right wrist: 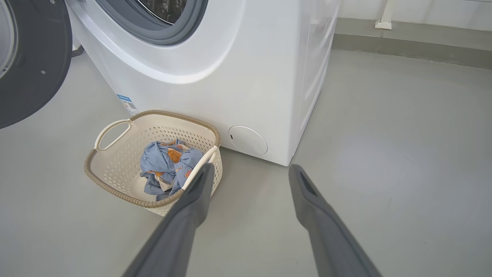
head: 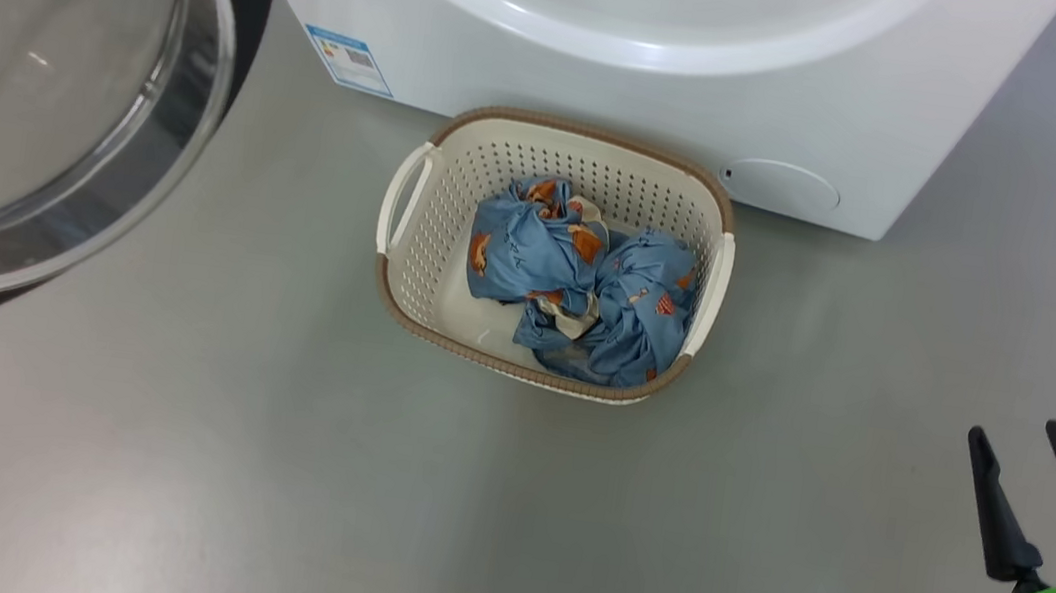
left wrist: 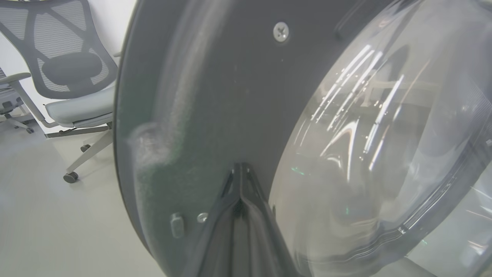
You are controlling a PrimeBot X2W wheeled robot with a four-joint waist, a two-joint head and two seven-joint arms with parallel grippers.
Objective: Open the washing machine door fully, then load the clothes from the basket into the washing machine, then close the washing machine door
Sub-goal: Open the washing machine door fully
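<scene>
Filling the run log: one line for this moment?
left gripper: shut, at open washing machine door | right gripper: open, empty | clothes: in basket

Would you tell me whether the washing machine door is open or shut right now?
Open: the washing machine door stands swung aside, leaving the grey gasket and steel drum uncovered.

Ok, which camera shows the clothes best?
The head view: it looks straight down on the clothes, bunched in the basket. The right wrist view catches them from the side, partly behind the basket's rim. The left wrist view faces the door.
</scene>
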